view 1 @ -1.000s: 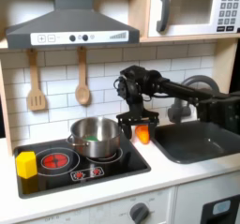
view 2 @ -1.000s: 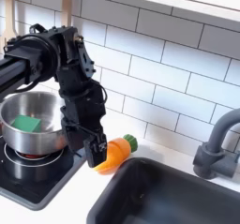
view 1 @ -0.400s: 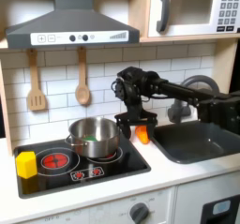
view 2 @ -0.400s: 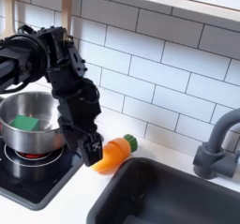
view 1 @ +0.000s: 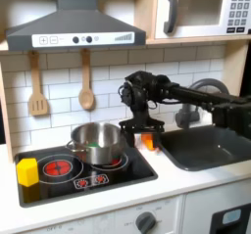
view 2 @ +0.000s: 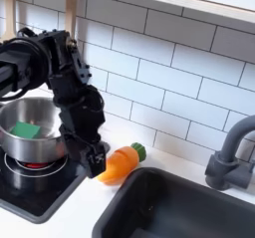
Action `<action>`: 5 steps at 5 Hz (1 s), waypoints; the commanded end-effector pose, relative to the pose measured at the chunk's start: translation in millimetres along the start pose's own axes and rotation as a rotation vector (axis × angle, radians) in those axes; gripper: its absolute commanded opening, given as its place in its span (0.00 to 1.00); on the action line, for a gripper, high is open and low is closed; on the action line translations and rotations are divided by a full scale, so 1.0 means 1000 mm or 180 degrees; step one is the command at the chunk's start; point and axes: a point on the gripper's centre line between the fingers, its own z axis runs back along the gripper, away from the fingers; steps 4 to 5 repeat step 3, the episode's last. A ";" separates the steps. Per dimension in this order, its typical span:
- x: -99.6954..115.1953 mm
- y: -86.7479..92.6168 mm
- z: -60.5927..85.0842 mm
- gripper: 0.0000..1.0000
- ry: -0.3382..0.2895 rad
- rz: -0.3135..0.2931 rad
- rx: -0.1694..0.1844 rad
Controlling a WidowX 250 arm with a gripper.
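My gripper [view 1: 133, 130] [view 2: 94, 161] points down at the right rim of a silver pot [view 1: 95, 141] [view 2: 24, 128] on the toy stove [view 1: 59, 176]. Its black fingers are wide open at the pot's right edge. A green object [view 2: 27, 130] lies inside the pot. An orange toy carrot [view 1: 149, 138] [view 2: 120, 162] with a green top lies on the counter just to the right of the gripper in the second exterior view, apart from the fingers; in the first it shows between them.
A dark sink [view 1: 201, 148] [view 2: 179, 207] with a grey faucet [view 2: 229, 154] is right of the carrot. A yellow block [view 1: 27, 170] stands at the stove's left end. Wooden utensils [view 1: 37, 87] hang on the tiled wall under the hood [view 1: 74, 24].
The gripper has moved a little to the left in both exterior views, away from the carrot, and the pot has stayed in place. The carrot has stayed put.
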 end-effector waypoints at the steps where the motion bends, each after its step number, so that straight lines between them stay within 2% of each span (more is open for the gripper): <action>1: -0.004 -0.002 0.008 1.00 0.0014 0.0055 0.0103; 2: -0.005 -0.003 0.021 1.00 -0.0072 0.0072 0.0312; 5: -0.007 -0.002 0.022 1.00 -0.0073 0.0097 0.0314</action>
